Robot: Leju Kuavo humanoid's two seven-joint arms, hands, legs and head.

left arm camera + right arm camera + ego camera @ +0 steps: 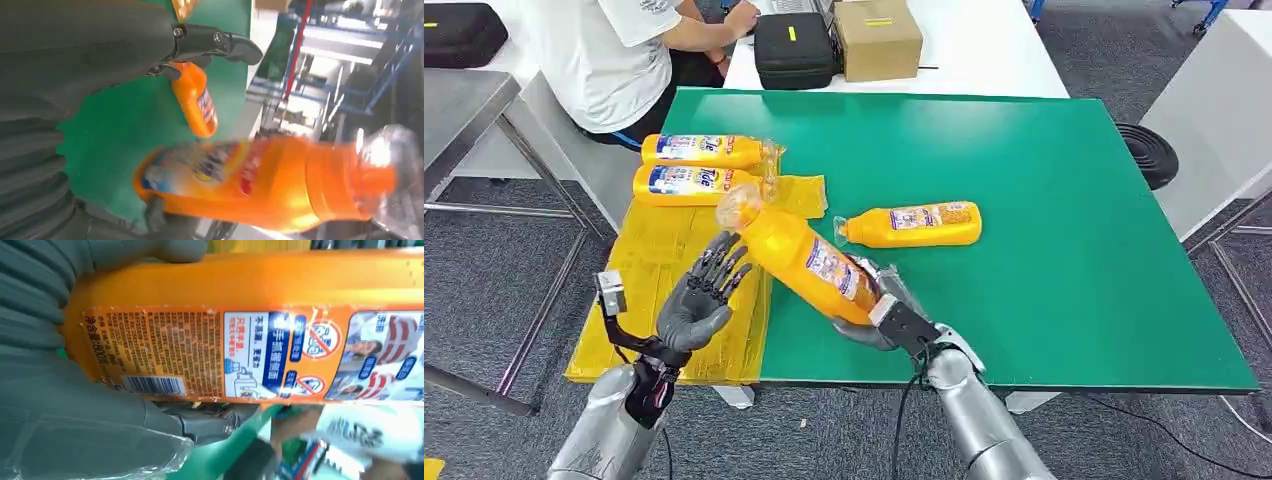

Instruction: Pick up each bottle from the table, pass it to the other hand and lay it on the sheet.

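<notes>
An orange plastic detergent bottle with a printed label and a clear wrap over its cap (804, 258) is held by its base end in the right hand (892, 318) above the near-left part of the green table mat (1044, 200). The bottle is tilted, with its cap end raised and directed toward the far left, over the border between the mat and the yellow plastic sheet (659, 265). In the right wrist view, the bottle's back label (250, 355) is seen with the grey thumb over one side of the body and darker fingers (210, 422) under the other.

The left hand (702, 298) is raised palm-up with its fingers spread apart, just beside the held bottle's shoulder; nothing is held in it. Whether its fingertips touch the bottle cannot be told. In the left wrist view, the same bottle (260, 182) is seen blurred, close beyond the left hand's dark fingers (215, 45).

A second orange bottle (914, 225) lies on its side on the mat, beyond the held bottle and apart from both hands. Two more orange bottles (704, 150) (694, 183) lie side by side on the far end of the yellow sheet, their caps toward the mat.

Beyond the mat, a black case (794, 48) and a brown cardboard box (877, 38) stand on a white table. A seated person in a white shirt (614, 60) is at the far left.
</notes>
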